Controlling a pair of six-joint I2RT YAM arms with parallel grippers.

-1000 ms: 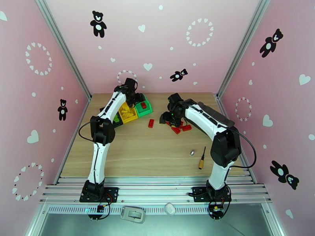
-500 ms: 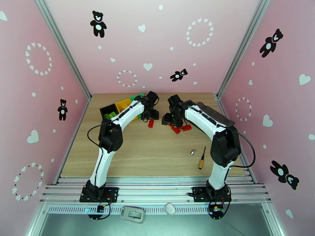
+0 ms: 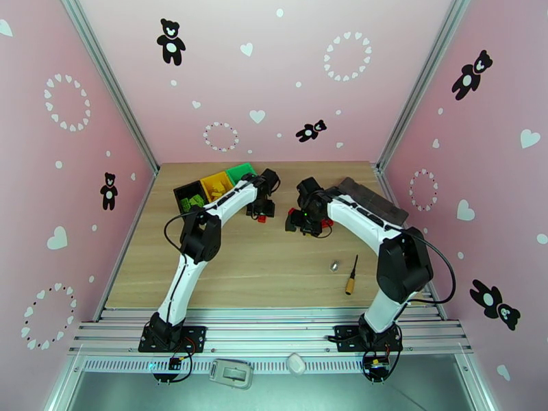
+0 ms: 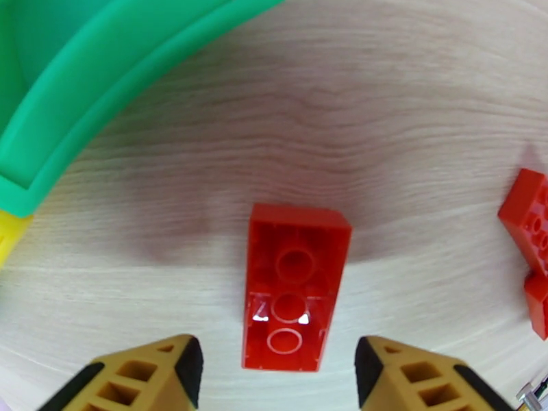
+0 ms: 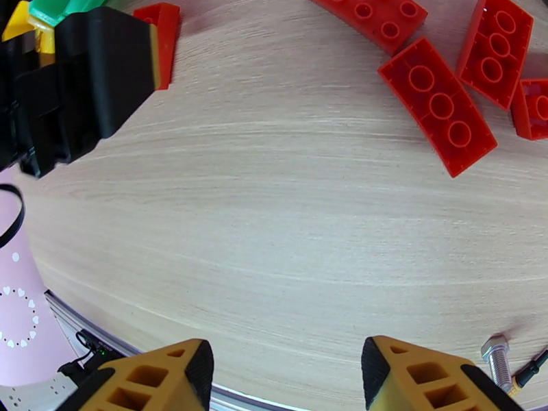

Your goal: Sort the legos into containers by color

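My left gripper [image 4: 274, 364] stands open low over an upturned red lego [image 4: 294, 289], one finger on each side of its near end, not touching it. From above, this gripper [image 3: 262, 207] sits just right of the containers: black [image 3: 185, 194], yellow [image 3: 216, 181] and green [image 3: 240, 172]. The black one holds green legos and the yellow one holds yellow legos. My right gripper [image 5: 284, 371] is open over bare wood with nothing between its fingers. Several red legos [image 5: 438, 107] lie beyond it. Seen from above, the right gripper [image 3: 301, 224] hovers beside those red legos [image 3: 327, 222].
A dark grey tray [image 3: 373, 196] lies at the back right, partly under my right arm. A screwdriver with an orange-yellow handle and a small metal bolt [image 3: 334, 266] rest on the table toward the front right. The green container's rim [image 4: 103, 97] is close to my left fingers.
My left arm swung from over the containers rightward and down to the lone red lego. My right gripper shifted slightly toward the near side. Both jaws narrowed somewhat.
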